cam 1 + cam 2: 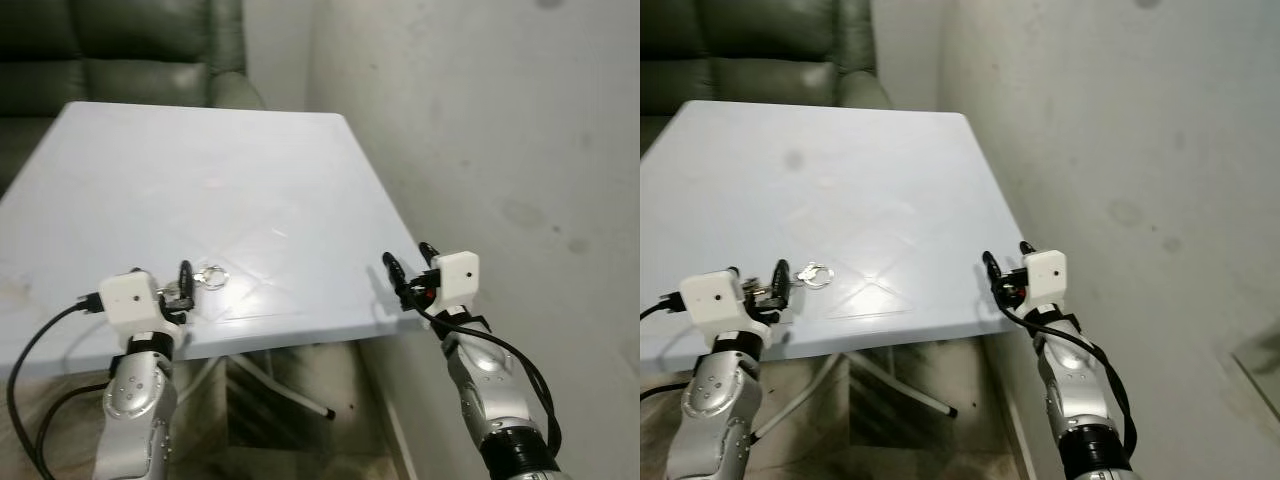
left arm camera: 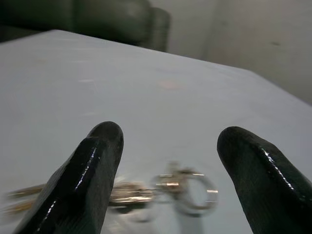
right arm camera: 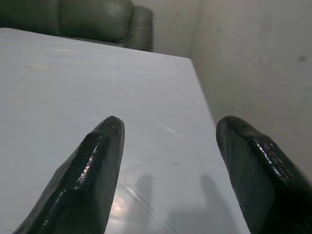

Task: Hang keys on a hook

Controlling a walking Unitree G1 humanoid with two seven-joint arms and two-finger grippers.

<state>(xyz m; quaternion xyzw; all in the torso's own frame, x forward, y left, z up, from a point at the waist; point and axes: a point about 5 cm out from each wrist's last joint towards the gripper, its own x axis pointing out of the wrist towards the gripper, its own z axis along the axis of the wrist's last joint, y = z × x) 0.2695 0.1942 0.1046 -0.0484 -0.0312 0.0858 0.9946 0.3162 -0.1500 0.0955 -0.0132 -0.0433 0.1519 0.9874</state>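
The keys (image 1: 200,280) lie flat on the white counter (image 1: 210,170), near its front edge on the robot's left: a small metal bunch with a round split ring (image 1: 213,275) at the end farther from the left hand and the blades trailing back toward that hand. In the left wrist view the ring (image 2: 197,195) sits low between the two black fingers (image 2: 92,170) and the blades stick out to the left of them, blurred but plainly resting on the surface, not lifted.

They look light and hard, a loose jangling cluster that will swing and shift once raised, and smooth metal on a smooth top is likely to skate away from a clumsy pinch. The best hold seems to be across the thick part where the blades meet the ring, leaving the ring free and open to slip over a hook. No hook can be made out in these views.

The left hand (image 1: 183,283) is low over the counter edge, its fingers spread wide to either side of the ring, holding nothing. The right hand (image 1: 408,268) hovers at the counter's right front corner beside the wall (image 1: 500,150), its fingers wide apart and empty too. A dark green sofa (image 1: 120,50) stands beyond the far edge.
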